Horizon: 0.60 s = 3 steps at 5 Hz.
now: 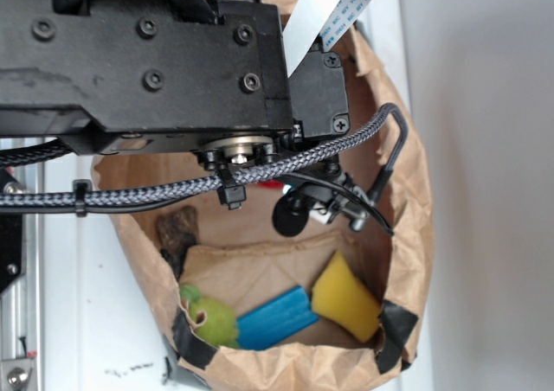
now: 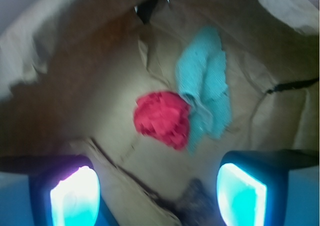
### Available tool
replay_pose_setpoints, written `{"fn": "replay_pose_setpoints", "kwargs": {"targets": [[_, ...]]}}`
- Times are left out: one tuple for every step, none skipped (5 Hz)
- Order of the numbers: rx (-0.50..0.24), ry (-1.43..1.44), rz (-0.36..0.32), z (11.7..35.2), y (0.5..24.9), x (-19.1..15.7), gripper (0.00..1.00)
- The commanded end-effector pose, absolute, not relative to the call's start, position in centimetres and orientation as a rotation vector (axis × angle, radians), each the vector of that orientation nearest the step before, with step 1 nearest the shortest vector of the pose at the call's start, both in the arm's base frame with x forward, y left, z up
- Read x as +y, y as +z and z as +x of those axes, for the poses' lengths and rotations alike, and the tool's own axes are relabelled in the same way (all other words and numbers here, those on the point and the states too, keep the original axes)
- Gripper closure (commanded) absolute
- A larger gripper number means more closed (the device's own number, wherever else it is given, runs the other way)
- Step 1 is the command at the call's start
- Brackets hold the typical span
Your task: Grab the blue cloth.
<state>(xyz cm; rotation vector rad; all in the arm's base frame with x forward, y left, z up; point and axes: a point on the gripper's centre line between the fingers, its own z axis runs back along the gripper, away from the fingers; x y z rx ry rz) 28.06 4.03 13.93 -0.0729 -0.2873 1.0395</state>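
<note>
Jaws spread wide and empty: in the wrist view the two glowing pads [image 2: 75,196] stand at the lower corners, with the gripper [image 2: 157,198] poised above the floor of a brown paper bag [image 2: 65,86]. The blue cloth [image 2: 207,88] lies crumpled on the bag floor, ahead of the gripper and a little toward the right pad, well apart from both pads. It is a soft, pale teal rag with a fine woven texture, folded into a long, uneven strip. Its lower left edge touches the red cloth [image 2: 162,118], a smaller, ruffled bundle.

To do this step well, the gripper should probably move forward and slightly right, so that the jaws straddle the upper part of the blue strip, away from the red bundle, then descend and close on a raised fold.

In the exterior view the arm [image 1: 147,54] hides the blue cloth and most of the red one. Toward the bag's near end sit a yellow sponge [image 1: 342,309], a rigid blue block [image 1: 273,317], a green object [image 1: 212,317] and a dark, rough lump [image 1: 177,231]; the blur leaves that lump's material unclear. The bag's paper is creased and stiff.
</note>
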Motion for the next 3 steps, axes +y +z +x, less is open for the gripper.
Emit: {"fn": "replay_pose_setpoints", "kwargs": {"targets": [[-0.348,1.152,-0.031,28.7,12.1,7.4,0.0],[-0.362,1.196,0.025,29.2,10.6,8.7,0.0],[-0.356,1.21,0.066,27.0,9.9,9.7,0.0]]}}
